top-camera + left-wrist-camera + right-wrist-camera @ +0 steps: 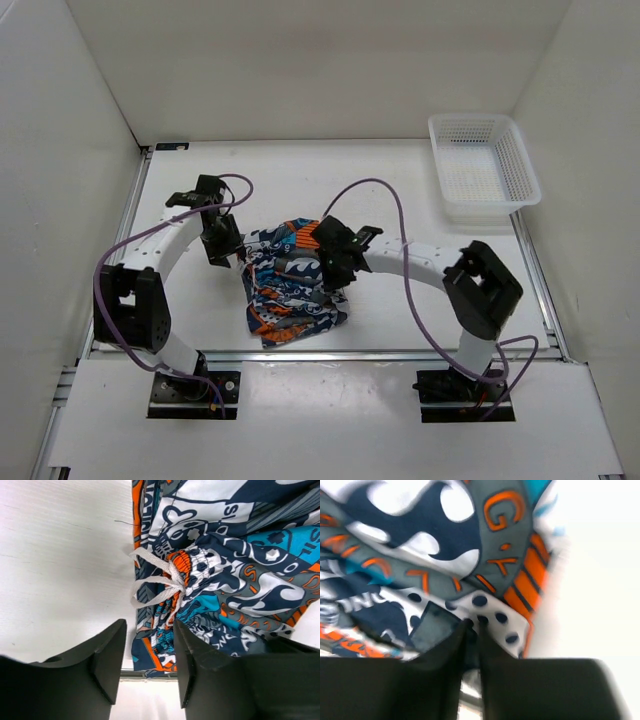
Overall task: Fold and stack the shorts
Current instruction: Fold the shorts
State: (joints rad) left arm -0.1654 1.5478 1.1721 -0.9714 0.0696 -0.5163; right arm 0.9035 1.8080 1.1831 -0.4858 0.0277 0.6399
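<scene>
**One pair of shorts bunched between two grippers**

The shorts (290, 295) lay crumpled in a heap on the table (400, 190), their near hem close to the table's front edge. Their left border ran straight, with a white drawstring (160, 582) knotted just inside it. Bare tabletop spread to the left of the shorts, beyond them and to their right.

The left gripper (236, 256) hung just off that left border. Its jaws stood moderately apart with nothing between them, and the wrist view showed cloth and bare tabletop past the gap. The right gripper (332, 282) sat on the shorts' right side. Its fingers (457, 645) had closed to a sliver, pinching a fold of polka-dot cloth.

Count: one pair of shorts, one drawstring, two grippers and one white mesh basket (520, 170). The basket stood well apart from the shorts, off to their far right.
</scene>
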